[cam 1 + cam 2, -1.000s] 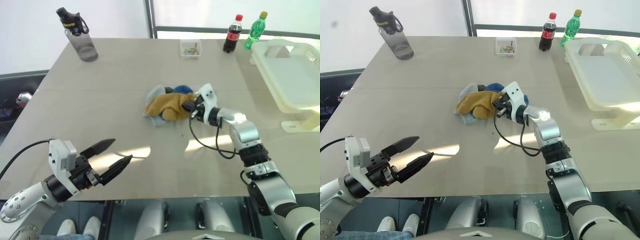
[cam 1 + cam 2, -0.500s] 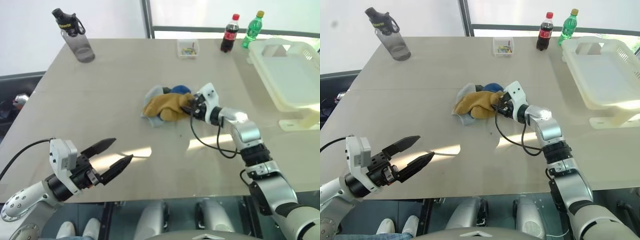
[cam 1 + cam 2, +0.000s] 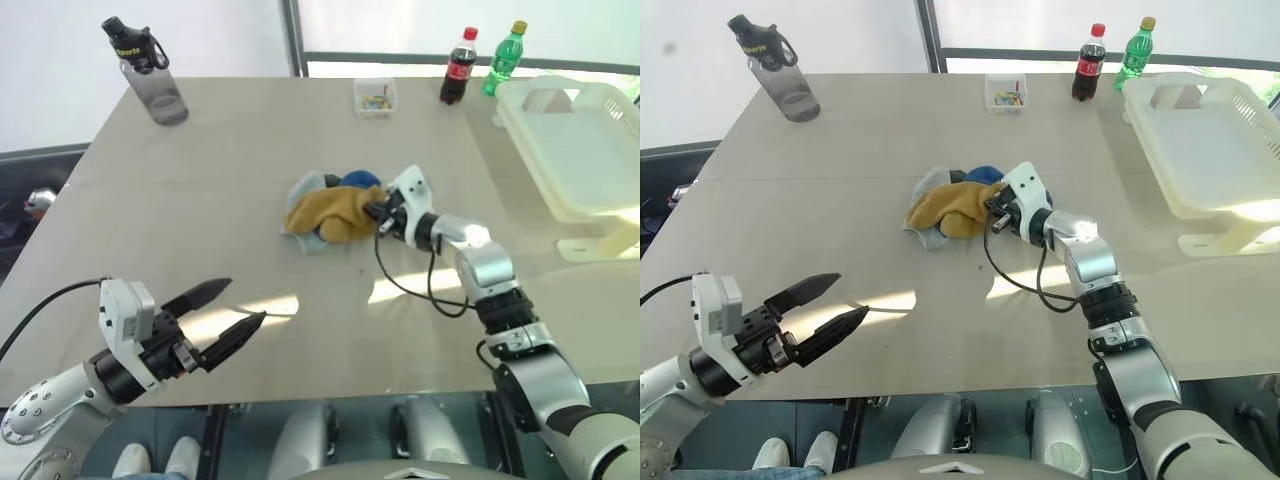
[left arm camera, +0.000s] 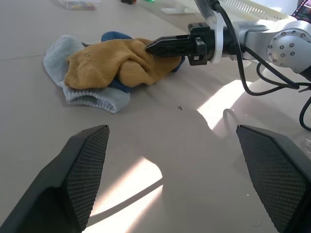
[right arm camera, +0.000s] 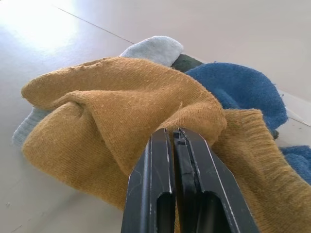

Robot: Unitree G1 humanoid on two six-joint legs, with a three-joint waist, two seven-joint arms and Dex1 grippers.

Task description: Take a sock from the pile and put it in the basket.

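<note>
The pile (image 3: 335, 210) of socks lies mid-table, with a mustard yellow sock (image 5: 121, 107) on top and blue (image 5: 238, 87) and pale grey ones under it. My right gripper (image 3: 378, 211) reaches in from the pile's right side. It is shut, its fingertips (image 5: 165, 133) pinched at a fold of the mustard sock, as the left wrist view also shows (image 4: 148, 47). My left gripper (image 3: 247, 299) hovers open over the table's near left part, far from the pile, with nothing between its fingers (image 4: 87, 160). The white slotted basket (image 3: 585, 150) stands at the far right.
A dark water bottle (image 3: 150, 75) stands at the far left corner. A small clear box (image 3: 377, 97), a cola bottle (image 3: 456, 75) and a green bottle (image 3: 505, 62) line the far edge. A black cable (image 3: 410, 290) loops from my right wrist onto the table.
The whole picture has shifted a little. The right gripper stays at the mustard sock and the left gripper has not moved.
</note>
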